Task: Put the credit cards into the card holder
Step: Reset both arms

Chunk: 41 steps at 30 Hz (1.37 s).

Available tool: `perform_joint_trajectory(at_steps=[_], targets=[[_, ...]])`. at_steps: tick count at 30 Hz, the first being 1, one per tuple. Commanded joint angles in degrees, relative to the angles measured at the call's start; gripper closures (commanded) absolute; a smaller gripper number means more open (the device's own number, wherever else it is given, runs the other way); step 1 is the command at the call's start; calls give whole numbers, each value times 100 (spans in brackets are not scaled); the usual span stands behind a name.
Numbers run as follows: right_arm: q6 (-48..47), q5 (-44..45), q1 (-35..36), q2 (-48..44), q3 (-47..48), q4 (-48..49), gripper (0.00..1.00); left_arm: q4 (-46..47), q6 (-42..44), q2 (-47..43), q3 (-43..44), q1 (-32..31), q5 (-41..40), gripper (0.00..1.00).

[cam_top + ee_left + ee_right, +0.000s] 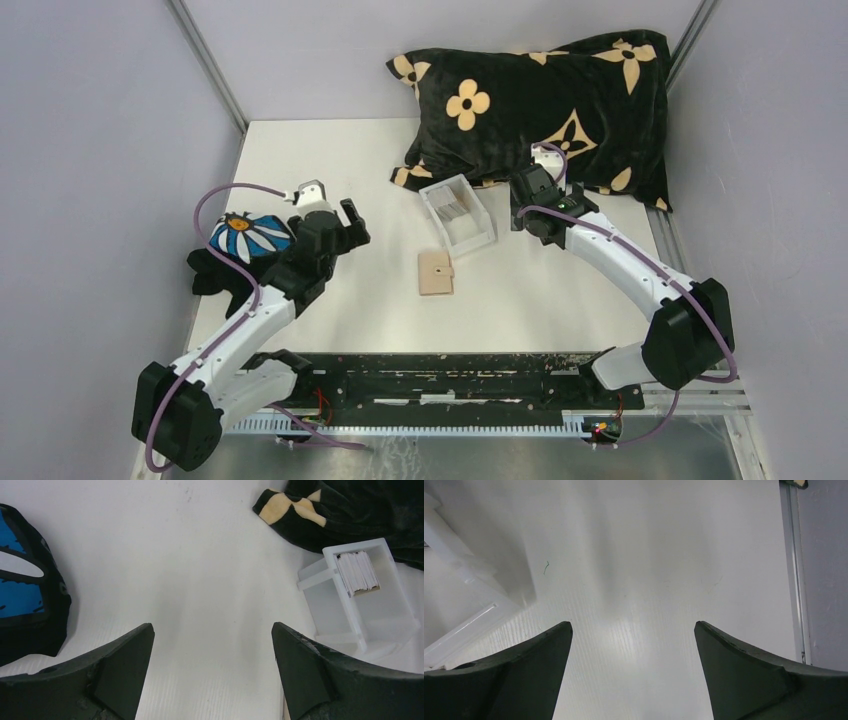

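Left gripper (212,630): jaws wide apart, empty, touching nothing; box (330,555) holding cards (356,571) ahead-right. Right gripper (634,627): jaws wide apart, empty; box corner ahead-left.

Left tool (212,626) spread; right tool (633,624) spread

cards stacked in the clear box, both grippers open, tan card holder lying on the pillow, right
No: the tan card holder lies on the table, in front of the clear box, per the top view. Cards stacked in it, left gripper and right gripper open: correct.
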Motion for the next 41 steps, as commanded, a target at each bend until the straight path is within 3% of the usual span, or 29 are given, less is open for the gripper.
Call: perform_joint_trajectory(at_steps=[1,14,41], targets=[[285,305,-15,-172,24,-162,0,437,355,-237,-179,44,-421,5],[141,549,-16,-300,-72,-61,0,372,660,-367,-299,114,-720,0],[123,847,-15,-430,-168,198,0,501,994,-351,-381,269,-719,1]])
